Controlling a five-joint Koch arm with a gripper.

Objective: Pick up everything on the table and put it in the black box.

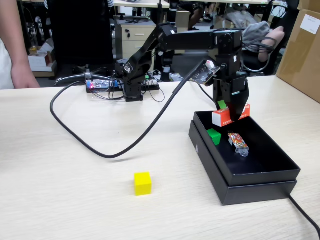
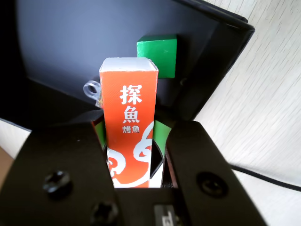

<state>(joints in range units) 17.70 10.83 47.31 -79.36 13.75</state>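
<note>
The pincer (image 1: 232,113) hangs over the far end of the black box (image 1: 260,177), pinching the red carton (image 1: 222,117) between its jaws. In the wrist view the carton (image 2: 129,122) sits clamped between the two dark jaws, its white-printed face towards the camera and its free end reaching out over the box's (image 2: 70,37) dark floor. In the fixed view the carton is held above the box floor, near the far wall, not resting on it.

A green cube (image 1: 214,136) lies inside the box near its left wall; the wrist view shows it (image 2: 157,54) just beyond the carton's tip. An orange-patterned packet (image 1: 238,143) lies on the box floor to the right of the cube, well apart from it.

The yellow cube (image 1: 142,183) sits on the pale bench (image 1: 60,190), left of the box and well apart from it. A black cable (image 1: 100,150) loops across the bench from the arm's base.
</note>
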